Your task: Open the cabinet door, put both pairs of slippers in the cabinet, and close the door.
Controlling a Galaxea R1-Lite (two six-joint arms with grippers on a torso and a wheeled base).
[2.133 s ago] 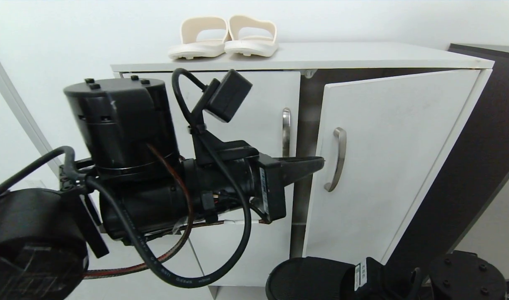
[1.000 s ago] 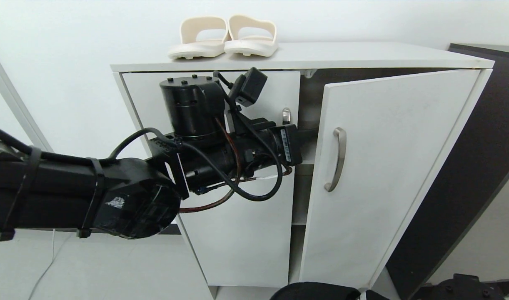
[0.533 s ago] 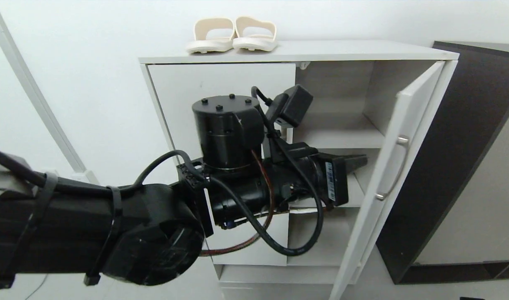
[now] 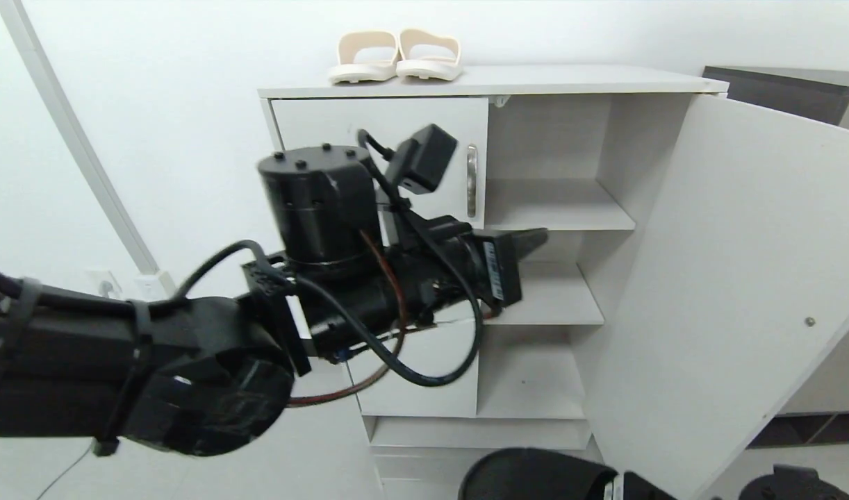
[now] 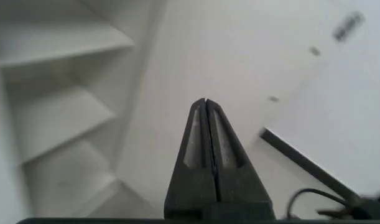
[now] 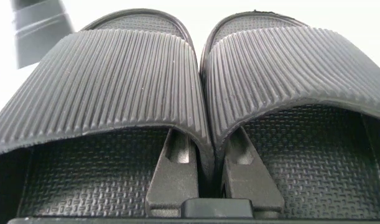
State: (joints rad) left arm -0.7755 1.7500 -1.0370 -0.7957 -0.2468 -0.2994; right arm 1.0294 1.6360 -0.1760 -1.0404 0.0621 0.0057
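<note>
My left gripper (image 4: 538, 239) has its fingers pressed together, empty, and hangs in front of the cabinet (image 4: 605, 80) at the level of the middle shelf (image 4: 556, 295). The beige slippers (image 4: 397, 55) sit side by side on the cabinet top, above the shut left door (image 4: 397, 118). The right door (image 4: 730, 278) stands wide open. My right gripper (image 6: 208, 165) is clamped on the black slippers (image 6: 134, 81), one finger inside each, low in front of the cabinet.

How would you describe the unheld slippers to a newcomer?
Find the white cabinet with its right door swung open. On its top, above the closed left door, sits the cream pair: pale and smooth, unlike the black ribbed pair in the right claw.
</note>
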